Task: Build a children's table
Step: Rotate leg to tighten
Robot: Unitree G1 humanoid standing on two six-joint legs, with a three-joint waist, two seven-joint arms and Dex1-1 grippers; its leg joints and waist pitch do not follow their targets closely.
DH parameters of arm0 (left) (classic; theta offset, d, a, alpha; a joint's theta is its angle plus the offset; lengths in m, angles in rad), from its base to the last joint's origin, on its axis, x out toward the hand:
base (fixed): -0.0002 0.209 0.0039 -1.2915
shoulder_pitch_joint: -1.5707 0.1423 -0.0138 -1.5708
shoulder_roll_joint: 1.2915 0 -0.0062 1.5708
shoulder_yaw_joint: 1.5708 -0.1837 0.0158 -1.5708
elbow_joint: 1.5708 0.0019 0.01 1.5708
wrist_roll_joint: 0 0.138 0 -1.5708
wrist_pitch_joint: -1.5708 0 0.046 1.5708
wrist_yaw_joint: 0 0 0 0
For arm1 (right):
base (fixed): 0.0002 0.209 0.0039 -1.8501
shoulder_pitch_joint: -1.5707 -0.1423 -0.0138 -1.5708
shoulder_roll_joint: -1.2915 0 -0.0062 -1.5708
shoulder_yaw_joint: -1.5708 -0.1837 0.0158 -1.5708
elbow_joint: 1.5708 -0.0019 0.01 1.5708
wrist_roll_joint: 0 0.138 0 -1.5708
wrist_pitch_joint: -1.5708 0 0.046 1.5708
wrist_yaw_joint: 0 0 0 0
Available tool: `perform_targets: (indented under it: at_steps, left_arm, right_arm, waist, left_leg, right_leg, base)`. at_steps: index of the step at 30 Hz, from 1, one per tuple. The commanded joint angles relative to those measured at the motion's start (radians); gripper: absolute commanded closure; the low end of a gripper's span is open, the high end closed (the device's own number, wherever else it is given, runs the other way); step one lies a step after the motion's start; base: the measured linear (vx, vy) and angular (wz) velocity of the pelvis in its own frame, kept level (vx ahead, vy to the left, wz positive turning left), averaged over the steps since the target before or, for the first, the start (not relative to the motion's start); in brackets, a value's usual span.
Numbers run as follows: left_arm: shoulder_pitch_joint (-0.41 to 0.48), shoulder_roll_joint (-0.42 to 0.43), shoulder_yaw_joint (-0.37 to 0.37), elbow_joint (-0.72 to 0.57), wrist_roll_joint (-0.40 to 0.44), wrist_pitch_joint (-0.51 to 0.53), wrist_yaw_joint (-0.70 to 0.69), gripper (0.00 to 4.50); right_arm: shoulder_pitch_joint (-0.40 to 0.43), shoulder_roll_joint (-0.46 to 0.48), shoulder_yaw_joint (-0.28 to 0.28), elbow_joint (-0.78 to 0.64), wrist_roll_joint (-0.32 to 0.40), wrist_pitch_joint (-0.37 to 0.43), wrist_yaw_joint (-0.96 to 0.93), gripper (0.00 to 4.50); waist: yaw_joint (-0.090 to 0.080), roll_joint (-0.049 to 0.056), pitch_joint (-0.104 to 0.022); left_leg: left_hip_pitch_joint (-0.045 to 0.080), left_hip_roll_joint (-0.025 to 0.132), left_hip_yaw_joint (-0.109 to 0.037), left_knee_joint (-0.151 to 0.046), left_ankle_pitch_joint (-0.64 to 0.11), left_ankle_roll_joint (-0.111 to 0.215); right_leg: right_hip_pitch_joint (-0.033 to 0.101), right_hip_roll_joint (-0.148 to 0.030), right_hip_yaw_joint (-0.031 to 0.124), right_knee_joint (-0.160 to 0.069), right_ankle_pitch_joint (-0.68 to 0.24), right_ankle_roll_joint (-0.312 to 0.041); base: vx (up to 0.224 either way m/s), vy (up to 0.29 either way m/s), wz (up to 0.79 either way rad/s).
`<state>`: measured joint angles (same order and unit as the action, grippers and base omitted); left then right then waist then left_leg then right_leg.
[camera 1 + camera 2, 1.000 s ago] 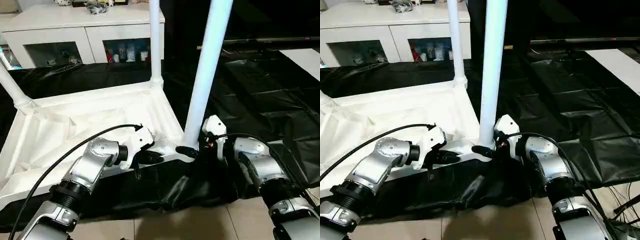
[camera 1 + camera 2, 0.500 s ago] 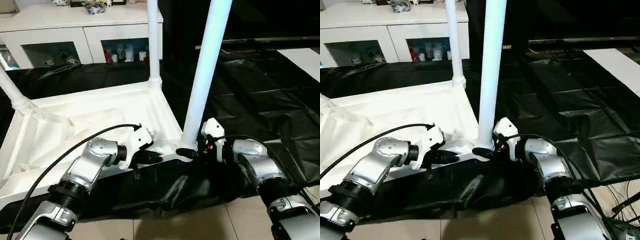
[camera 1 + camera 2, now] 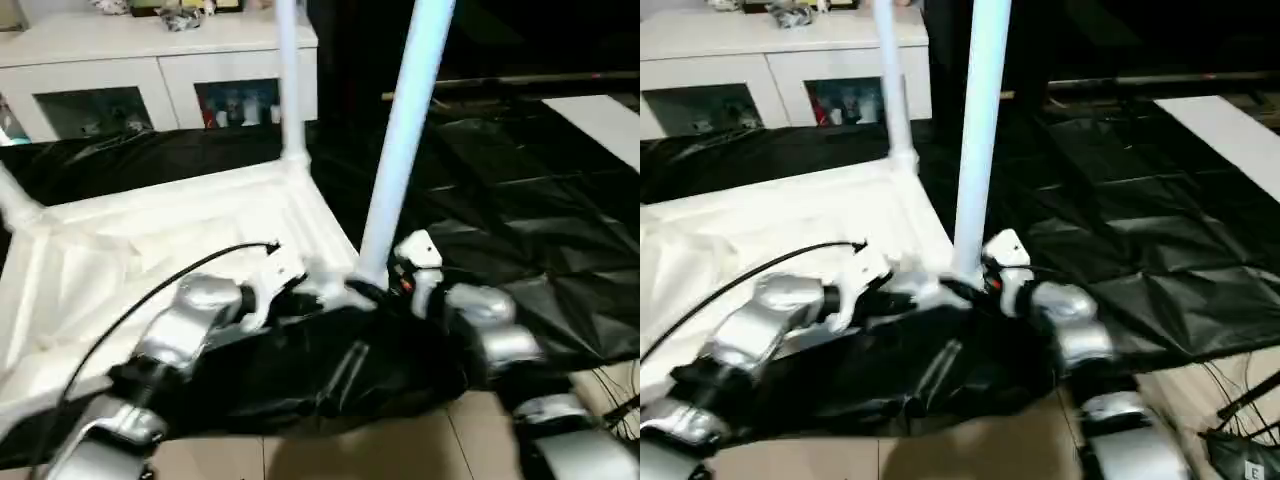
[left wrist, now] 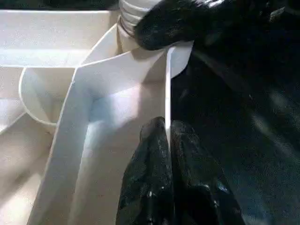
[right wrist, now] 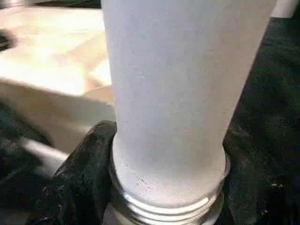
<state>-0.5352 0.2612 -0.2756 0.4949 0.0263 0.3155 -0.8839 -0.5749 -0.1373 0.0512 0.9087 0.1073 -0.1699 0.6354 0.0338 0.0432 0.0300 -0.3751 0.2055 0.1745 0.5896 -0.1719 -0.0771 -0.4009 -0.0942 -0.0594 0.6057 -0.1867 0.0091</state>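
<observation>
Children's table top (image 3: 150, 240): white moulded plastic, rectangular, lying underside up on the black-draped work table (image 3: 520, 200). Thin raised walls and ribs; round sockets at the corners. The drape is glossy, creased sheeting that hangs in folds over the table's near edge.

Near leg (image 3: 400, 140): long white tapered tube, smooth matt surface, standing upright in the top's near right corner socket. A threaded ring (image 5: 164, 206) shows at its base, where the tube is widest.

Far leg (image 3: 288, 70): thinner-looking white tube, upright in the far right corner socket. A third leg (image 3: 15, 200) leans up from the far left corner.

Left gripper (image 4: 166, 136): silver forearm bent in from the left of the near leg, black cable looping over it. Its two black fingers are pressed together on the thin near rim of the top, the rim pinched between them, just beside the near leg's socket.

Right gripper (image 3: 385, 290): forearm reaching in from the right of the near leg. Black fingers (image 5: 79, 173) wrap both sides of the leg's base, clamped around it at the threaded ring.

White cabinet (image 3: 150, 70): glass-fronted, behind the work table, well apart from the near leg.
</observation>
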Motion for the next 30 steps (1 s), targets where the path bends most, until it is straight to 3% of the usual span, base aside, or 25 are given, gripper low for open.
perform_targets:
  at_steps: [1,4,6,8,11,12,13,14,18,19,22,23,26,28,30]
  left_arm:
    - [-0.009,-0.097,-0.008,0.126,0.026,0.072,0.153,4.5]
    - [-0.035,-0.134,0.004,0.171,0.032,0.074,0.218,4.5]
    - [-0.059,-0.162,0.017,0.211,0.037,0.065,0.28,4.5]
    - [-0.091,-0.196,0.033,0.26,0.044,0.049,0.35,4.5]
    - [-0.108,-0.215,0.039,0.281,0.049,0.031,0.376,4.5]
    - [-0.111,-0.218,0.036,0.282,0.053,0.025,0.366,4.5]
    - [-0.111,-0.218,0.036,0.281,0.053,0.025,0.364,4.5]
    - [-0.106,-0.215,0.03,0.27,0.054,0.03,0.344,4.5]
    - [-0.092,-0.194,0.017,0.253,0.054,0.025,0.293,4.5]
    - [-0.087,-0.186,0.014,0.248,0.053,0.015,0.277,4.5]
    - [-0.077,-0.17,0.007,0.234,0.053,0.009,0.252,4.5]
    - [-0.066,-0.153,0.004,0.218,0.054,0.003,0.229,4.5]
    - [-0.032,-0.091,-0.01,0.159,0.051,-0.018,0.14,4.5]
    - [-0.024,-0.07,-0.013,0.141,0.049,-0.023,0.112,4.5]
    - [-0.014,-0.041,-0.014,0.12,0.042,-0.023,0.073,4.5]
  right_arm:
    - [-0.028,0.091,-0.041,0.093,-0.009,0.019,-0.266,1.78]
    - [-0.044,0.128,-0.047,0.123,-0.015,0.012,-0.343,1.78]
    - [-0.058,0.158,-0.053,0.147,-0.018,0.008,-0.405,1.78]
    - [-0.08,0.204,-0.072,0.181,-0.008,0.015,-0.481,1.78]
    - [-0.096,0.235,-0.078,0.204,-0.014,0.026,-0.526,1.78]
    - [-0.1,0.246,-0.079,0.209,-0.016,0.02,-0.51,1.78]
    - [-0.1,0.247,-0.08,0.209,-0.015,0.019,-0.507,1.78]
    - [-0.1,0.253,-0.088,0.205,-0.005,0.009,-0.482,1.22]
    - [-0.107,0.257,-0.113,0.202,0.013,-0.038,-0.458,0.88]
    - [-0.11,0.251,-0.113,0.198,0.01,-0.048,-0.452,0.73]
    - [-0.11,0.237,-0.113,0.184,0.007,-0.059,-0.45,0.55]
    - [-0.106,0.217,-0.114,0.163,0.006,-0.072,-0.44,0.29]
    - [-0.074,0.139,-0.111,0.075,0.012,-0.078,-0.347,0.16]
    - [-0.062,0.105,-0.099,0.051,0.002,-0.069,-0.302,0.1]
    - [-0.044,0.058,-0.082,0.019,-0.006,-0.062,-0.231,0.1]
  waist:
    - [-0.007,-0.001,-0.028]
    - [-0.01,-0.003,-0.033]
    - [-0.007,-0.002,-0.034]
    - [-0.007,-0.009,-0.032]
    - [-0.006,-0.011,-0.027]
    - [-0.008,-0.02,-0.026]
    - [-0.007,-0.012,-0.03]
    - [-0.007,-0.015,-0.032]
    - [-0.005,-0.017,-0.037]
    - [-0.008,-0.014,-0.036]
    - [-0.007,-0.016,-0.038]
    - [-0.005,-0.015,-0.039]
    - [-0.001,-0.015,-0.041]
    - [0.007,-0.019,-0.044]
    - [0.013,-0.017,-0.043]
  left_leg:
    - [0.019,0.013,-0.014,-0.093,-0.506,-0.018]
    - [0.02,0.011,-0.019,-0.098,-0.512,-0.017]
    - [0.031,0.011,-0.017,-0.099,-0.513,-0.013]
    - [0.029,0.009,-0.016,-0.104,-0.517,0.0]
    - [0.039,0.006,-0.017,-0.101,-0.557,0.001]
    - [0.04,0.005,-0.017,-0.101,-0.568,0.002]
    - [0.04,0.007,-0.022,-0.107,-0.573,0.002]
    - [0.034,0.01,-0.023,-0.113,-0.56,0.006]
    - [0.019,0.012,-0.022,-0.121,-0.498,0.022]
    - [0.01,0.013,-0.023,-0.125,-0.479,0.02]
    - [0.021,0.013,-0.016,-0.119,-0.487,0.021]
    - [0.017,0.014,-0.016,-0.12,-0.464,0.025]
    - [0.014,0.015,-0.011,-0.118,-0.416,0.038]
    - [0.014,0.016,-0.001,-0.11,-0.344,0.06]
    - [0.015,0.014,0.001,-0.105,-0.334,0.068]
  right_leg:
    - [0.01,-0.044,0.025,-0.114,-0.557,-0.137]
    - [0.018,-0.046,0.017,-0.122,-0.586,-0.108]
    - [0.012,-0.043,0.015,-0.13,-0.563,-0.111]
    - [0.012,-0.041,0.014,-0.133,-0.56,-0.108]
    - [0.004,-0.044,0.009,-0.147,-0.624,-0.085]
    - [0.003,-0.043,0.005,-0.152,-0.642,-0.075]
    - [0.011,-0.046,0.003,-0.152,-0.628,-0.066]
    - [0.017,-0.046,0.004,-0.149,-0.593,-0.071]
    - [0.029,-0.05,0.012,-0.14,-0.505,-0.1]
    - [0.035,-0.05,0.012,-0.133,-0.475,-0.113]
    - [0.026,-0.052,0.017,-0.137,-0.473,-0.128]
    - [0.031,-0.053,0.019,-0.133,-0.449,-0.138]
    - [0.036,-0.051,0.021,-0.127,-0.394,-0.149]
    - [0.035,-0.049,0.027,-0.119,-0.311,-0.182]
    - [0.034,-0.047,0.028,-0.116,-0.316,-0.185]
  base:
    - [0.0,0.0,0.0]
    - [0.0,0.0,0.0]
    - [0.0,0.0,0.0]
    - [0.0,0.0,0.0]
    - [0.0,0.0,0.0]
    - [0.0,0.0,0.0]
    - [0.0,0.0,0.0]
    - [0.0,0.0,0.0]
    - [0.0,0.0,0.0]
    - [0.0,0.0,0.0]
    - [0.0,0.0,0.0]
    - [0.0,0.0,0.0]
    - [0.0,0.0,0.0]
    - [0.0,0.0,0.0]
    - [0.0,0.0,0.0]
